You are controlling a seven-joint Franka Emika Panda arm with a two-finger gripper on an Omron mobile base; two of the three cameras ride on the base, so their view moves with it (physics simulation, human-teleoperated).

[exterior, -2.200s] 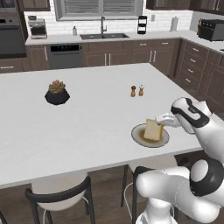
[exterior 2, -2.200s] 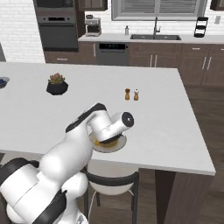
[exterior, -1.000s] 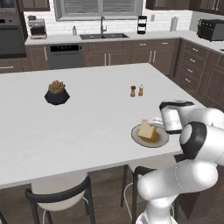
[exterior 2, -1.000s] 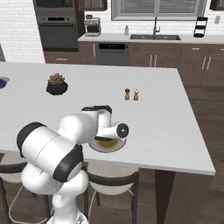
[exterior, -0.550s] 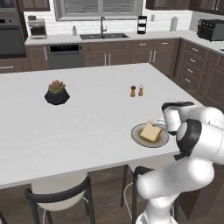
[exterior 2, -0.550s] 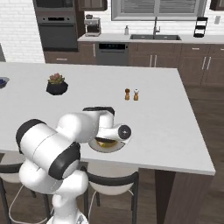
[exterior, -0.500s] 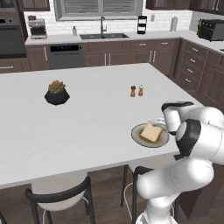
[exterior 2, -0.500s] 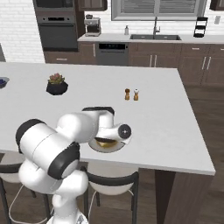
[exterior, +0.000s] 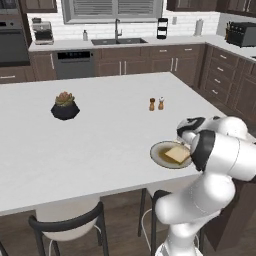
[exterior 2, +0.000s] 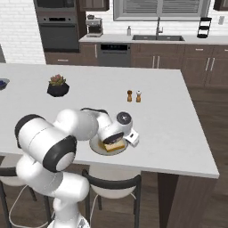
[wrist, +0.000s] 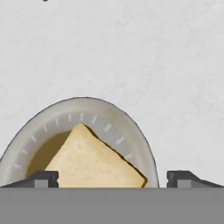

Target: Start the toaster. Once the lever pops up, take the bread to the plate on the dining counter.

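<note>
The bread (wrist: 94, 164), a pale tan slice, lies flat on the beige plate (wrist: 87, 105) near the front edge of the white dining counter (exterior: 100, 140). In the hand view my gripper (wrist: 111, 179) hovers just above the slice, open, its two dark fingertips (wrist: 43, 177) wide apart on either side of it and holding nothing. From the base cameras the bread (exterior: 177, 154) (exterior 2: 114, 145) rests on the plate (exterior: 159, 155) (exterior 2: 95, 148) beneath my hand (exterior 2: 122, 129). The toaster is out of view.
A plant in a black pot (exterior: 65, 106) and two small shakers (exterior: 156, 103) stand farther back on the counter. Dark chairs (exterior: 70, 225) (exterior 2: 111, 187) sit under its front edge. A black oven-like appliance (exterior: 242, 34) stands on the far worktop at the right.
The slice was held tilted over the plate a second ago. The jaws have since spread wide and the bread now lies flat on the plate.
</note>
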